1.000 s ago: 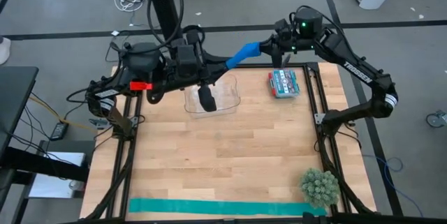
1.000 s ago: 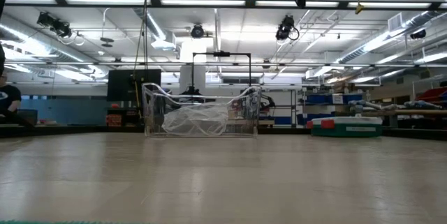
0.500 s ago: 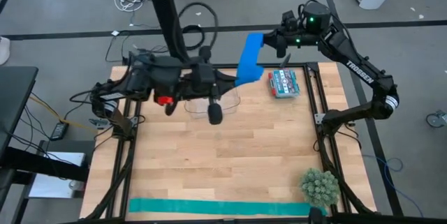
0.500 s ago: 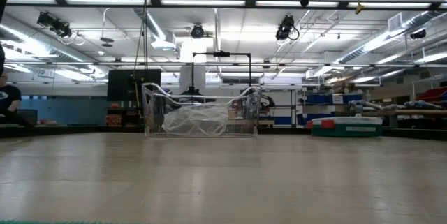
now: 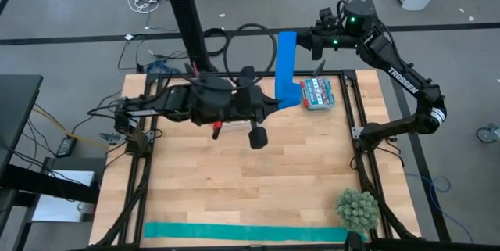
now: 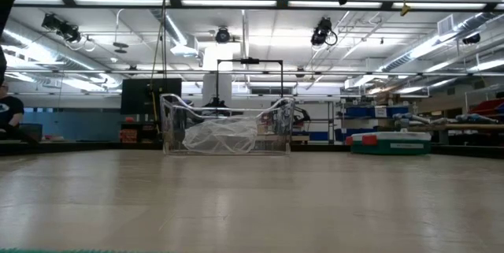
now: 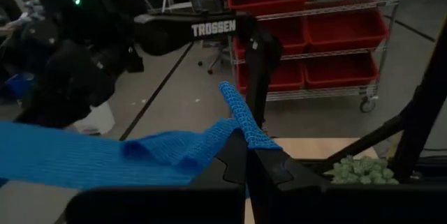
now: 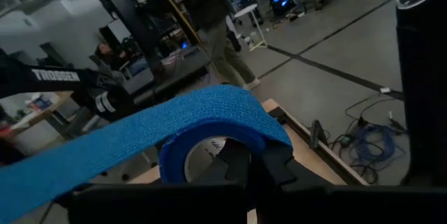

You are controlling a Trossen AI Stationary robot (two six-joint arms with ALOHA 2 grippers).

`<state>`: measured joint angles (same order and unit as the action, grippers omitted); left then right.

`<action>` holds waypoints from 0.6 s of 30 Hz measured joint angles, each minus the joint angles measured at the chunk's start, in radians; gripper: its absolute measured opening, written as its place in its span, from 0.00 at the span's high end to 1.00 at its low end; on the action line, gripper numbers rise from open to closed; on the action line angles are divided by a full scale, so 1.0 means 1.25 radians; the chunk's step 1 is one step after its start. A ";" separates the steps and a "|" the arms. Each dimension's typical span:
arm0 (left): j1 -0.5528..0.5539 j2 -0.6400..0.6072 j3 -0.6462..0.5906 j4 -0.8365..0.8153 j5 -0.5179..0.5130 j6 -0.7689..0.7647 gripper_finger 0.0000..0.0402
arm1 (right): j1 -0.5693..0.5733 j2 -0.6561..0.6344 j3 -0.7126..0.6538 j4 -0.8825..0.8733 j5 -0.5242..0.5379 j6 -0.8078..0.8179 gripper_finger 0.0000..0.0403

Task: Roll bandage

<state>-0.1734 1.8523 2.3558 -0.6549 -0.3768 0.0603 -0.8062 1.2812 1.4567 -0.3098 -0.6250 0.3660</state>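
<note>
while the bandage (image 5: pixel 286 67) hangs stretched in the air between our two claws, each one is clenched on an end of it. our left claw (image 5: pixel 278 104) pinches the free end (image 7: pixel 241 123), its fingers (image 7: pixel 269 168) pressed together on the blue mesh. our right claw (image 5: pixel 306 41), up past the table's far edge, clamps the rolled end (image 8: pixel 209 130). just beside the left claw lies a teal box (image 5: pixel 316 93).

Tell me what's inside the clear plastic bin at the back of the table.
In the low view the clear plastic bin holds only crumpled clear plastic film. From above, the left arm covers the bin, so its contents can't be checked there.
</note>
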 joint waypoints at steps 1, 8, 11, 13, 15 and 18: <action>0.000 0.001 0.000 -0.005 -0.011 -0.004 0.99 | -0.001 -0.001 0.000 0.000 -0.006 0.000 1.00; 0.000 0.008 0.000 -0.023 -0.027 -0.012 0.99 | -0.006 -0.015 0.000 0.023 -0.033 0.013 1.00; 0.002 0.019 -0.003 -0.025 -0.027 -0.011 0.99 | -0.006 -0.021 0.000 0.071 -0.053 0.043 1.00; 0.002 0.024 -0.004 -0.037 -0.027 -0.011 0.99 | -0.006 -0.024 0.000 0.108 -0.069 0.072 1.00; 0.002 0.030 -0.004 -0.035 -0.027 -0.011 0.99 | -0.006 -0.027 0.000 0.139 -0.077 0.092 1.00; 0.002 0.038 -0.004 -0.036 -0.026 -0.012 0.99 | -0.006 -0.033 0.000 0.166 -0.085 0.117 1.00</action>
<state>-0.1703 1.9001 2.3505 -0.6995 -0.4099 0.0450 -0.8139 1.2398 1.4567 -0.1017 -0.7315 0.5124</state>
